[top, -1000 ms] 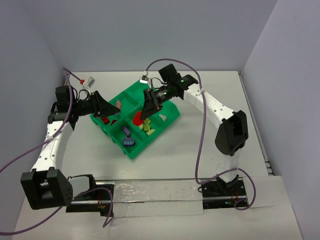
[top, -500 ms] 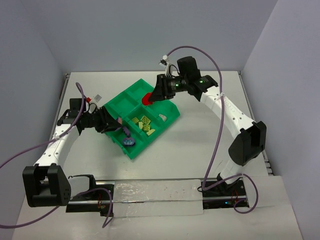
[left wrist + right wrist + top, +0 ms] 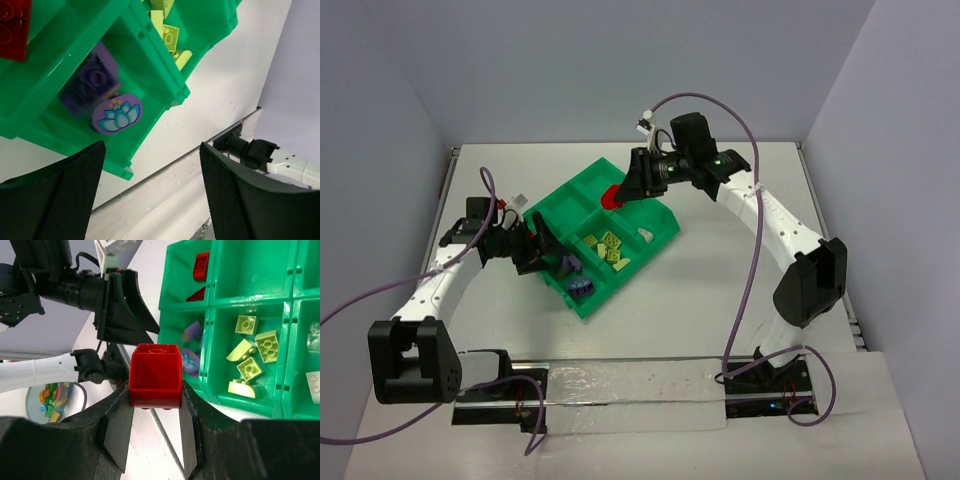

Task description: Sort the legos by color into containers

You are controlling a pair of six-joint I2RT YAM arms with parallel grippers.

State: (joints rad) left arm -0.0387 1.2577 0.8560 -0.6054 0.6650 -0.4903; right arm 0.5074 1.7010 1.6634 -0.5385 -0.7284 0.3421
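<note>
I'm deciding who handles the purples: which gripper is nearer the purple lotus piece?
Left. The left gripper hangs open close by the purple lotus piece in a near bin of the green tray; the right gripper, shut on a red brick, is over the tray's far side.

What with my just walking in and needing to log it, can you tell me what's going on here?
Two robot arms are sorting lego bricks by color into a green tray. The right tool grips a red brick above the tray's far side. The left tool is open and empty, hovering by the bin with the purple pieces. Yellow-green bricks fill one bin, and other red pieces lie in another.
</note>
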